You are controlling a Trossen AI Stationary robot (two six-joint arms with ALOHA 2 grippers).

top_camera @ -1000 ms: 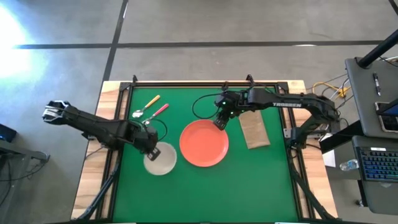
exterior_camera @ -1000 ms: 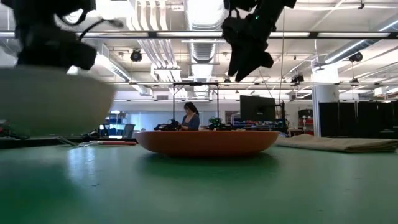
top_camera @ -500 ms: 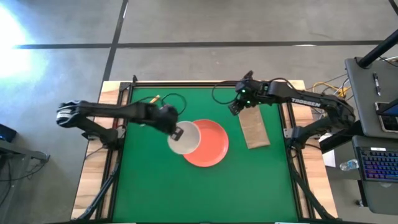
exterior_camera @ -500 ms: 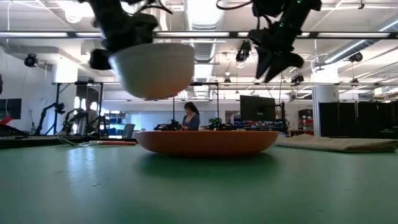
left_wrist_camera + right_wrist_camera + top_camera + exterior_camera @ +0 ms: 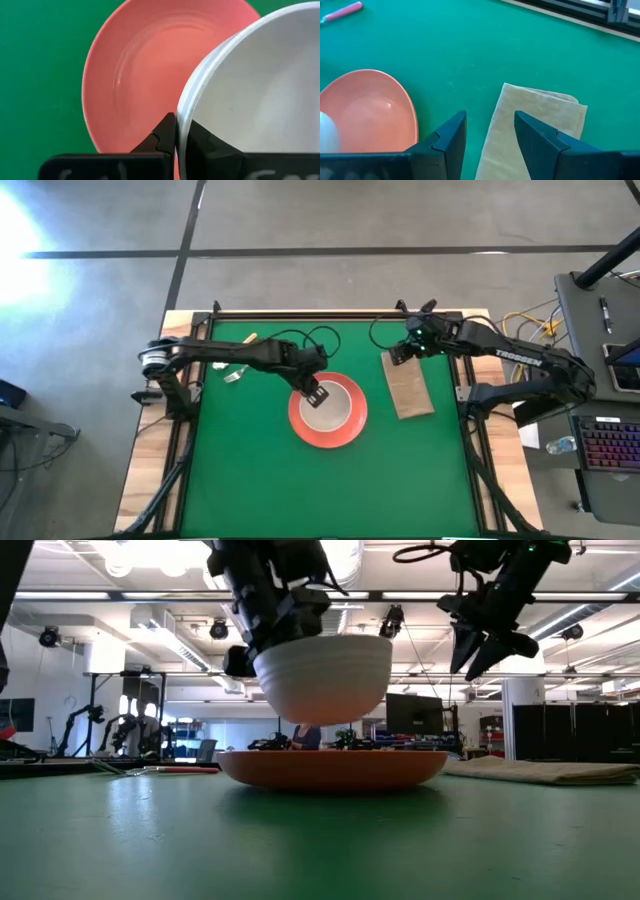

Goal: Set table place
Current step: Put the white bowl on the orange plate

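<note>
The orange-red plate (image 5: 345,430) lies on the green table (image 5: 250,480) near its middle. My left gripper (image 5: 313,392) is shut on the cream bowl (image 5: 330,408) and holds it over the plate; the low view shows the bowl (image 5: 322,675) above the plate (image 5: 330,768). My right gripper (image 5: 400,352) is open and empty above the far end of the brown napkin (image 5: 408,388), which lies flat to the right of the plate. The yellow-handled spoon (image 5: 240,355) lies at the far left, partly under my left arm. The fork's pink handle (image 5: 342,11) shows in the right wrist view. My left gripper pinches the bowl's rim (image 5: 181,117) on its left side, one finger inside the bowl and one outside. The fingers come from above, slanting in from the table's left. The bowl is upright and lifted clear, a short way above the plate.
A cable loop (image 5: 320,338) hangs in the air from my left arm. Bare green table lies toward the near edge (image 5: 330,500). A bench with a keyboard (image 5: 610,450) stands off the table's right side. A person (image 5: 300,732) sits far behind in the room.
My left gripper has lifted the bowl from the table's left part and carried it right, over the plate, keeping it upright. My right gripper has gone from the plate's far rim toward the table's right and far edges, to above the napkin's far end.
</note>
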